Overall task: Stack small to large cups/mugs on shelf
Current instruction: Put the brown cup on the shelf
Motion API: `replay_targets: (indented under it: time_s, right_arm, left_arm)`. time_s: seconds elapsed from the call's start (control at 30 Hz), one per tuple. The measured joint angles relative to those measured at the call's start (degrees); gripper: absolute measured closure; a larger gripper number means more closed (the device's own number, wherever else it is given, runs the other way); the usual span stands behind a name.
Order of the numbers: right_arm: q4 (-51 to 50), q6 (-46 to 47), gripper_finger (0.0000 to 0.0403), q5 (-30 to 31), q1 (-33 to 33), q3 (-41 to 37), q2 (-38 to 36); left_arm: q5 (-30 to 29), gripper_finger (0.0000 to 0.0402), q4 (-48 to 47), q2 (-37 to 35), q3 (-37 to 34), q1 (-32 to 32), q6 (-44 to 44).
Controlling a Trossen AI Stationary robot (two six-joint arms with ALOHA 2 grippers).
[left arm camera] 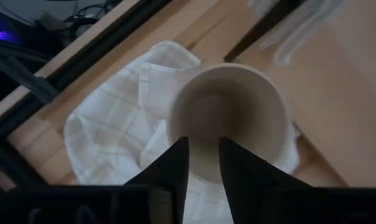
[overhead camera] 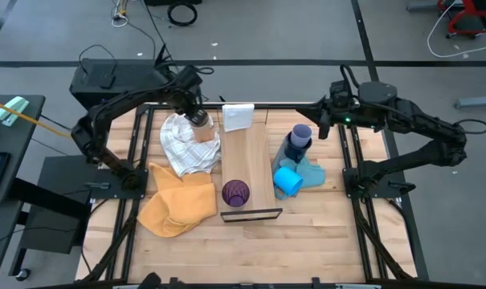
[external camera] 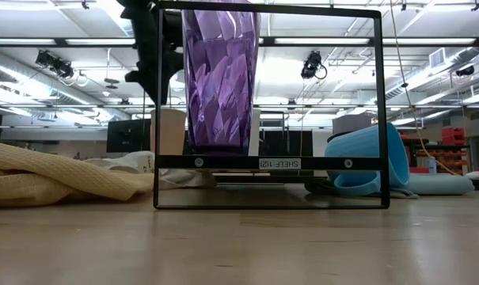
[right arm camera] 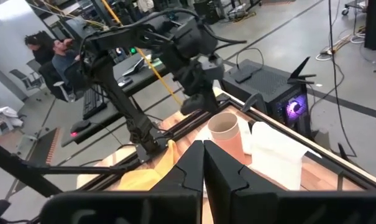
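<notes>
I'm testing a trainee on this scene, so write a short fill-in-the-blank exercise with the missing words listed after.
1. The purple tumbler stands on the ____, near its black-framed end.
2. The left end effector is at the rim of the ____ cup.
3. That cup sits over the ____ cloth.
4. The light blue mug lies on its ____.

Missing words: shelf; tan; white; side

A white checked cloth (overhead camera: pixel 182 140) is spread on the bench (overhead camera: pixel 307 233) at ten o'clock, and a yellow cloth (overhead camera: pixel 177 202) is bunched at eight o'clock. A small white box (overhead camera: pixel 238 117) is set at twelve o'clock. A blue cloth (overhead camera: pixel 310 170) is laid at three o'clock. Two seated people (right arm camera: pixel 51 50) are seen beyond the bench.
</notes>
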Motion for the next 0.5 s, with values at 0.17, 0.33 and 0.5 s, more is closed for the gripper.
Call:
replay_targets:
  time_s: [0.17,0.33,0.5]
  right_arm:
    - [0.0,0.0,0.0388,-0.8,0.0,0.0,-0.2]
    - [0.0,-0.4,0.0388,-1.3,0.0,0.0,-0.2]
    - [0.0,-0.5,0.0388,-1.3,0.0,0.0,-0.2]
  left_arm:
    - [-1.5,0.0299,0.1,0.8,0.0,0.4,0.3]
    - [-1.6,0.0299,0.4,0.8,0.0,1.4,0.3]
    - [-1.6,0.0296,0.7,0.8,0.0,2.0,0.6]
